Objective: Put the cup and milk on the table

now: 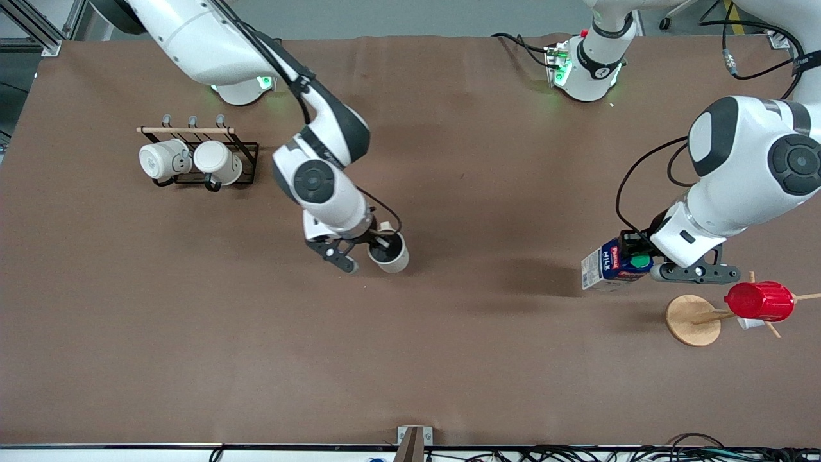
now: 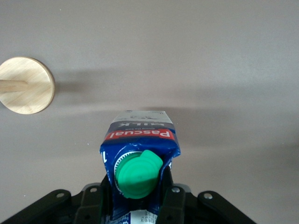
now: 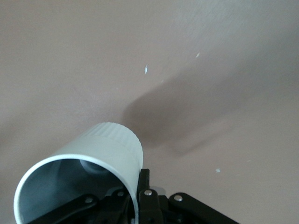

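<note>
The cup [image 1: 389, 252], off-white with a grey inside, hangs tilted in my right gripper [image 1: 383, 244], which is shut on its rim, one finger inside and one outside, low over the middle of the brown table [image 1: 474, 359]. In the right wrist view the cup [image 3: 100, 151] fills the space at the gripper [image 3: 138, 190], with its shadow on the table apart from it. My left gripper [image 1: 633, 261] is shut on the top of the milk [image 1: 606, 264], a blue and white carton held upright over the table. The left wrist view shows the milk [image 2: 140, 135] with its green cap between the fingers [image 2: 171, 201].
A wooden stand [image 1: 693, 319] with a red cup [image 1: 759, 300] stands close to the milk, nearer the front camera; its round base shows in the left wrist view [image 2: 25, 85]. A black rack [image 1: 247, 153] with two white mugs [image 1: 165, 159] stands near the right arm's base.
</note>
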